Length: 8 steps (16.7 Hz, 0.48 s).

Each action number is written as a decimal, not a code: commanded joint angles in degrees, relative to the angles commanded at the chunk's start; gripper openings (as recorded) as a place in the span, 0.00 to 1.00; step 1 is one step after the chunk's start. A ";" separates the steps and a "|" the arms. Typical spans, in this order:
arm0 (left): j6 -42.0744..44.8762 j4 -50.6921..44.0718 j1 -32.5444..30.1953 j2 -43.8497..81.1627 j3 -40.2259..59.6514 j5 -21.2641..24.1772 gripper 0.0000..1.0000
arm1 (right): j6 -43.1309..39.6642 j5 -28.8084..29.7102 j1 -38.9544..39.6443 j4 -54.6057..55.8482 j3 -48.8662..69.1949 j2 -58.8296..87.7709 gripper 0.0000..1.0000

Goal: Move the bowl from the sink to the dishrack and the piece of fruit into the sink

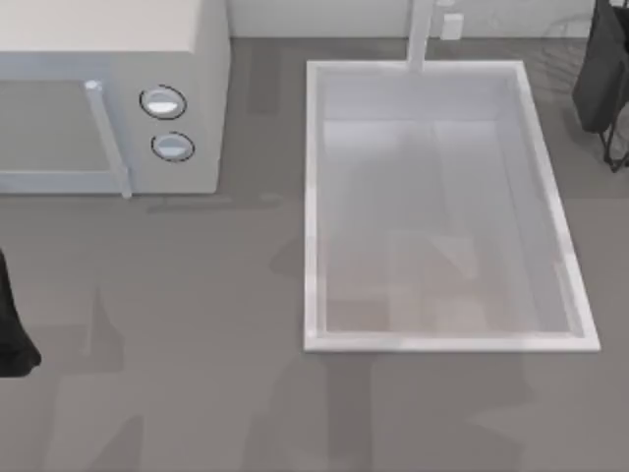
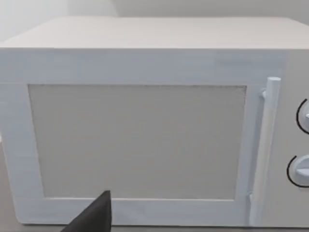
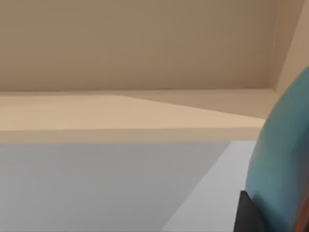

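The white sink (image 1: 313, 206) lies right of centre in the top view, and its basin holds nothing. My right arm (image 1: 601, 69) is at the far right corner, over thin wires of the dishrack (image 1: 562, 44). In the right wrist view the glossy blue bowl (image 3: 282, 159) looms very close, with a dark finger (image 3: 247, 215) pressed against it and a trace of its reddish rim at the frame's edge. My right gripper is shut on the bowl. The piece of fruit is out of view. My left arm (image 1: 12, 329) is parked at the table's left edge.
A white microwave (image 1: 108, 88) with two round knobs (image 1: 163, 102) and a bar handle stands at the far left. The left wrist view faces its door (image 2: 137, 140) from close by. Grey countertop (image 1: 197, 374) spreads in front of the microwave and sink.
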 joint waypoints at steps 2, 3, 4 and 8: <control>0.00 0.00 0.00 0.00 0.00 0.00 1.00 | -0.04 1.11 0.95 8.15 -3.18 4.35 0.00; 0.00 0.00 0.00 0.00 0.00 0.00 1.00 | -0.09 1.65 1.48 12.11 -4.80 6.36 0.00; 0.00 0.00 0.00 0.00 0.00 0.00 1.00 | -0.15 2.17 2.01 15.85 -6.39 8.22 0.00; 0.00 0.00 0.00 0.00 0.00 0.00 1.00 | -0.37 3.78 3.72 25.95 -11.33 13.47 0.00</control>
